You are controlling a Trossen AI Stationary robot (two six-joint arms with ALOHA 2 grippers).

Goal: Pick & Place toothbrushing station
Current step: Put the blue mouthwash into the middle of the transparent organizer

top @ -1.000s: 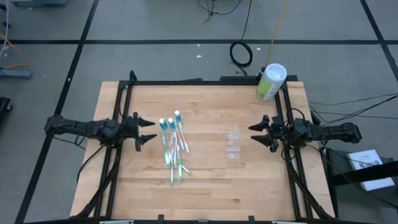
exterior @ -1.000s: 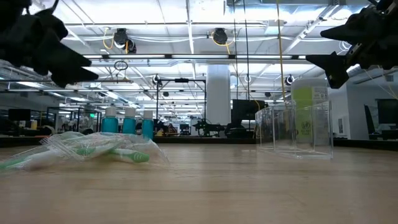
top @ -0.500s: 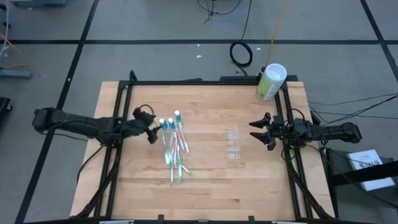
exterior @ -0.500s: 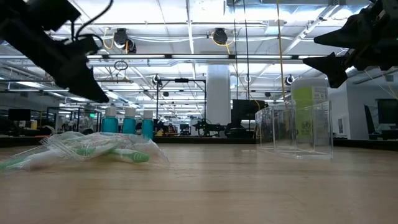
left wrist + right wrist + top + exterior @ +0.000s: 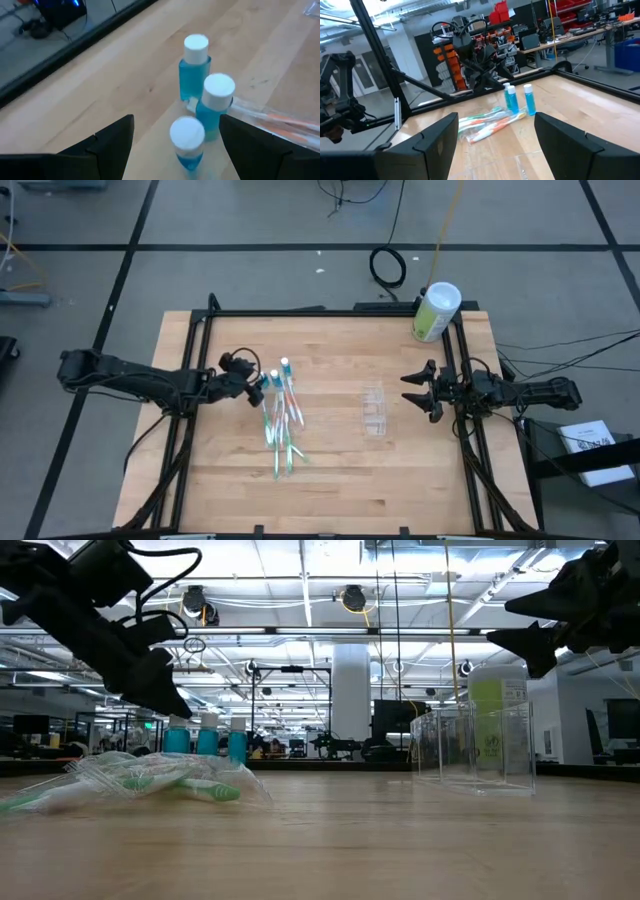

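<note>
My left gripper (image 5: 176, 131) has reached the blue bottles (image 5: 206, 106), fingers wide and empty, ready to grab; my right gripper (image 5: 420, 392) waits open beside the clear cup (image 5: 374, 411).

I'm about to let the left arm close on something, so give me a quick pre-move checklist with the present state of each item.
1. left gripper open: ok, its fingers stand apart.
2. left gripper lined up with a target: ok, it hangs over the three blue bottles, the nearest between its fingers.
3. Bottles upright: ok, all three stand with white caps up.
4. toothbrushes undisturbed: ok, they lie in a loose pile on the table, partly wrapped.
5. clear cup free to receive: ok, standing apart from the pile, nothing visible inside.
6. right gripper out of the way: ok, open, waiting beside the cup.
</note>
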